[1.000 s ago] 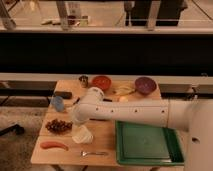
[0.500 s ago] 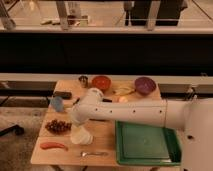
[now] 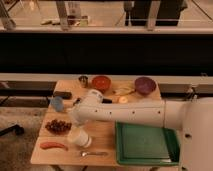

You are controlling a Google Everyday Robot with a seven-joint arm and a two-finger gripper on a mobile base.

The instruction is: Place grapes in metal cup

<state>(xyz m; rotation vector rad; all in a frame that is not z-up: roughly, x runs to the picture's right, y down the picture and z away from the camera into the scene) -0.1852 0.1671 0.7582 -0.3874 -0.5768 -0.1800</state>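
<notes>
The grapes (image 3: 58, 125), a dark red-purple bunch, lie on the left of the wooden table (image 3: 102, 131). The metal cup (image 3: 83, 80), small and silver-grey, stands upright at the table's back edge, left of the red-orange bowl (image 3: 101, 82). My white arm reaches in from the right across the table's middle. Its gripper (image 3: 75, 119) hangs at the arm's left end, just right of the grapes and above the white cup (image 3: 79, 137). It is far from the metal cup.
A purple bowl (image 3: 145, 85) and a yellow item (image 3: 122, 91) sit at the back right. A blue cup (image 3: 56, 103) and a dark scoop (image 3: 62, 94) are at the left. An orange-red sausage (image 3: 53, 145), a spoon (image 3: 95, 153) and a green tray (image 3: 145, 145) lie at the front.
The arm's end has shifted only slightly near the grapes. The things on the table have not moved.
</notes>
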